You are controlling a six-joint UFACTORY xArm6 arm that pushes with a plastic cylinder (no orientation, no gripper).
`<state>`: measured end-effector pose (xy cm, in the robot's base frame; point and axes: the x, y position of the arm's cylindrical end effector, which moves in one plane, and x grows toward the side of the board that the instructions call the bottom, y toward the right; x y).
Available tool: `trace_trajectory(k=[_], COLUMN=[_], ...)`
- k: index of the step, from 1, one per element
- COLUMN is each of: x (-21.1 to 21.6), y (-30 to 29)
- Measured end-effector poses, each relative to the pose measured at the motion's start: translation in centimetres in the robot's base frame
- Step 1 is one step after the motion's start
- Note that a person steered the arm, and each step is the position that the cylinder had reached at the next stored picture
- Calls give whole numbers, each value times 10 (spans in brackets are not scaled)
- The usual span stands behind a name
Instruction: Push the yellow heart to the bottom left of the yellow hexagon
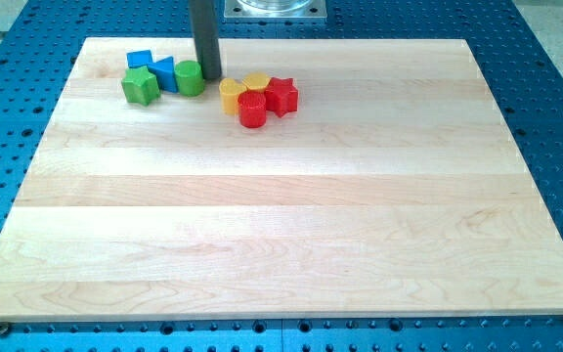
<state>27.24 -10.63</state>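
Observation:
The yellow heart (pixel 232 95) lies near the view's top, left of centre, touching the red cylinder (pixel 252 109). The yellow hexagon (pixel 256 83) sits just to its upper right, next to the red star (pixel 281 95). My tip (pixel 209 76) stands on the board between the green cylinder (pixel 189 77) and the yellow heart, right beside the green cylinder and a short way up and left of the heart.
A green star (pixel 141 86), a blue cube (pixel 141 61) and a blue triangle (pixel 165 72) cluster left of the green cylinder. The wooden board (pixel 281 215) lies on a blue perforated table.

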Motion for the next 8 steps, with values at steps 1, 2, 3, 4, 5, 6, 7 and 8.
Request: trace_trajectory(k=[1, 2, 3, 4, 5, 6, 7, 8], x=[1, 1, 2, 21, 56, 52, 45, 44], y=[-11, -21, 32, 38, 30, 26, 9, -16])
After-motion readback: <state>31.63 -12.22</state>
